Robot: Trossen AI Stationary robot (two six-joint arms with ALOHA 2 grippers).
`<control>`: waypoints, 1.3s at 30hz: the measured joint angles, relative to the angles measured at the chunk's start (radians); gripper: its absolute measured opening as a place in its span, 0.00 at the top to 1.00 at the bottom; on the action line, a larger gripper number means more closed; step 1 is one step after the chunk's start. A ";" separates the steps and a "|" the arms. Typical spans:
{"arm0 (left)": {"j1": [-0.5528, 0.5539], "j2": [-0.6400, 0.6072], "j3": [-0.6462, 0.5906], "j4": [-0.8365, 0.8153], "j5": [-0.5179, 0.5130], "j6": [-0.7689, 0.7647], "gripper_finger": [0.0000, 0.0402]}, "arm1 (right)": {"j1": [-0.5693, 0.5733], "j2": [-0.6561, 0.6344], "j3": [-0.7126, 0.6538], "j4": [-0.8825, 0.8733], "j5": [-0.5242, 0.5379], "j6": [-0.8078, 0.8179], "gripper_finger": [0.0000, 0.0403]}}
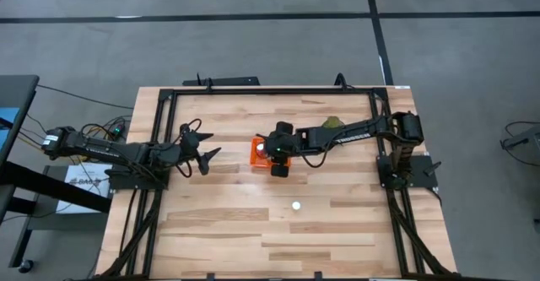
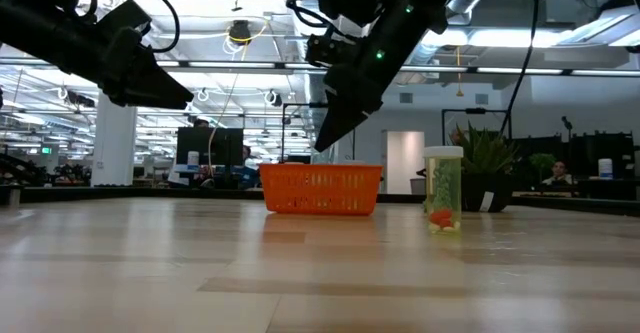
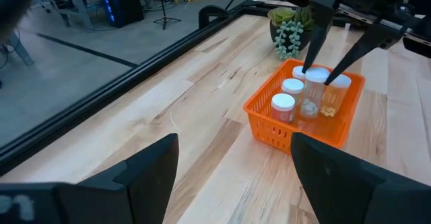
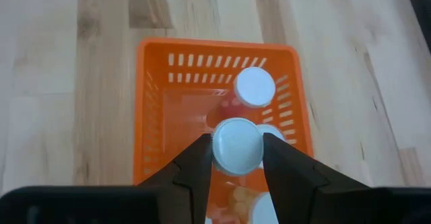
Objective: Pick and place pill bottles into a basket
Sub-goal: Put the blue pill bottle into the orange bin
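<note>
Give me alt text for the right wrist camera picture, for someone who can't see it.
The right gripper holds a white-capped pill bottle between its two dark fingers, directly above an orange basket on a wooden table. Another white cap sits inside the basket, with more partly hidden below.

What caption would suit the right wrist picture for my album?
The right hand holds a white-capped pill bottle over the orange basket, where other bottles already stand.

Wooden table (image 1: 219,230) — potted plant (image 3: 291,30) at edge.
</note>
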 joint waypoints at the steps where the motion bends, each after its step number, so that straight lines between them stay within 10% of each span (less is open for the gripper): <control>1: 0.000 0.000 0.000 0.000 0.000 0.000 0.31 | 0.002 0.000 0.000 0.000 0.004 0.000 0.72; 39: 0.000 0.000 0.000 -0.004 -0.020 0.009 0.31 | 0.024 0.047 0.001 0.009 0.010 0.007 0.68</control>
